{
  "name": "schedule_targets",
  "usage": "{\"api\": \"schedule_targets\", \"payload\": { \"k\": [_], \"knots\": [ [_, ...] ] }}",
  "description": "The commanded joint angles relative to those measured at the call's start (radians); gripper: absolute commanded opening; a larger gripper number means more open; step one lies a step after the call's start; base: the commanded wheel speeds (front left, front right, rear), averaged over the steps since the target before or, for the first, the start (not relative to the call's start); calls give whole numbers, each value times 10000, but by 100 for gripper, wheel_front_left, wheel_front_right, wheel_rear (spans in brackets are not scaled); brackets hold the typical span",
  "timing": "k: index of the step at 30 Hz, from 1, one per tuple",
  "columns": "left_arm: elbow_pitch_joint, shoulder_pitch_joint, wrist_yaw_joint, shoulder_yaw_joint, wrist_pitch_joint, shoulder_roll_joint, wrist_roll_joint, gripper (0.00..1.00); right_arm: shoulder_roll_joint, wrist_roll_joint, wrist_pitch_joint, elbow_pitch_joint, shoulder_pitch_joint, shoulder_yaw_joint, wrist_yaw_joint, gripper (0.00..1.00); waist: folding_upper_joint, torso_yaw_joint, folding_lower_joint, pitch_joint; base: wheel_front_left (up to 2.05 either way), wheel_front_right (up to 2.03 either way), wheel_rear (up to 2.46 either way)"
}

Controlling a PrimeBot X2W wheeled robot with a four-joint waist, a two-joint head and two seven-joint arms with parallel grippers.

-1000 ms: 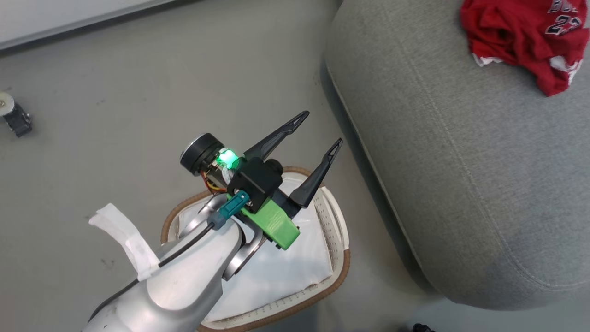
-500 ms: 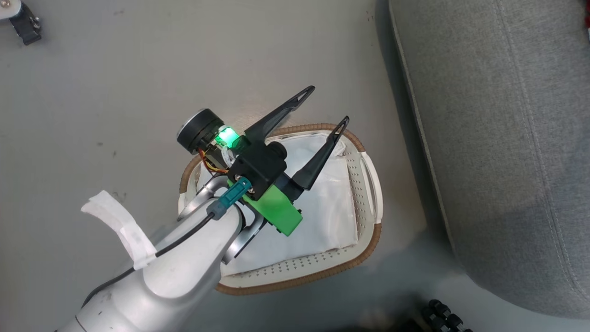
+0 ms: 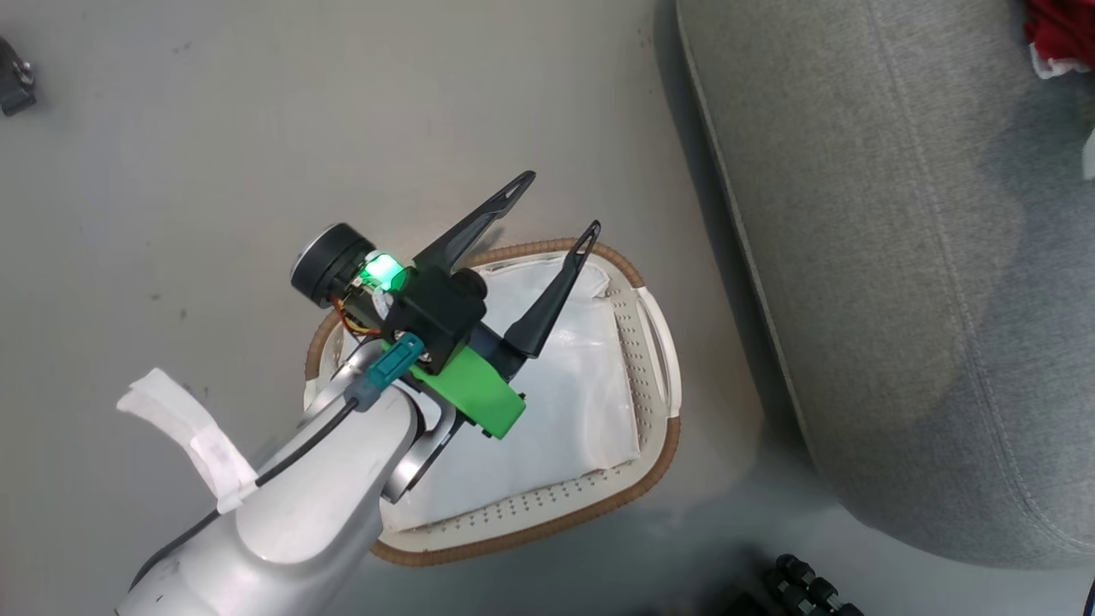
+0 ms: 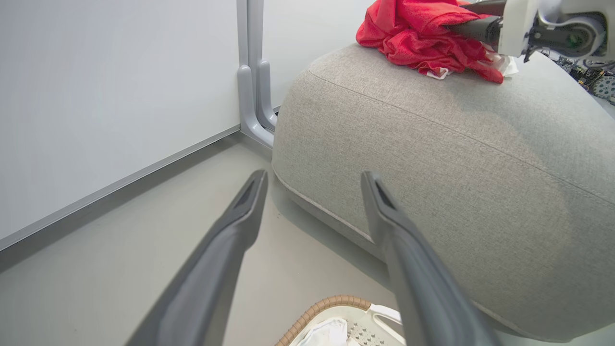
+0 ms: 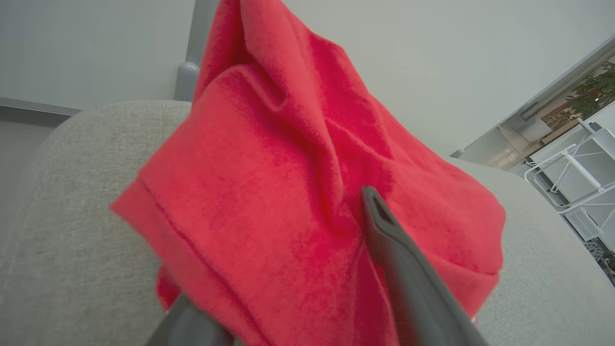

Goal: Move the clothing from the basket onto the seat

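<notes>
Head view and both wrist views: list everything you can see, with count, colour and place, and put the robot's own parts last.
clothing: one heap, red with white trim, on top of the seat
seat: one, grey, beside the basket
basket: one, white with brown rim, on the floor
cloth: one, white, lining the basket
wall: one, white, behind the seat
posts: two, grey, against the wall
rack: one, white, far right of the right wrist view
left hand: one, dark fingers, open above the basket
right hand: one, dark fingers, open, in the clothing
</notes>
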Motion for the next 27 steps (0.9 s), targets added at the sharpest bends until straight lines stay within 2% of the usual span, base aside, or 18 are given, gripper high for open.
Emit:
{"api": "schedule_targets", "payload": {
  "k": [1,9,13,19,27],
  "knots": [
    [15,231,82,98,-45,101,-86,100,119,118,-25,-219,437,69,-14,100,0,-233,-1,-368,0,0,0],
    [109,978,248,668,-121,46,-505,100,671,598,-28,-1093,1998,718,-14,100,0,-330,-1,-1543,0,0,0],
    [28,1535,267,1193,-120,-47,-625,100,674,812,-29,-1254,2418,1136,-14,100,0,-226,-1,-2291,0,0,0],
    [167,2495,254,2155,-122,-246,-715,100,628,1221,-29,-1612,2523,1540,-14,100,0,166,-1,-3424,0,0,0],
    [446,3968,389,3792,-110,-450,-494,100,1458,1720,-30,-2054,2936,1482,-14,100,0,820,-1,-4555,0,0,0]
  ]
}}
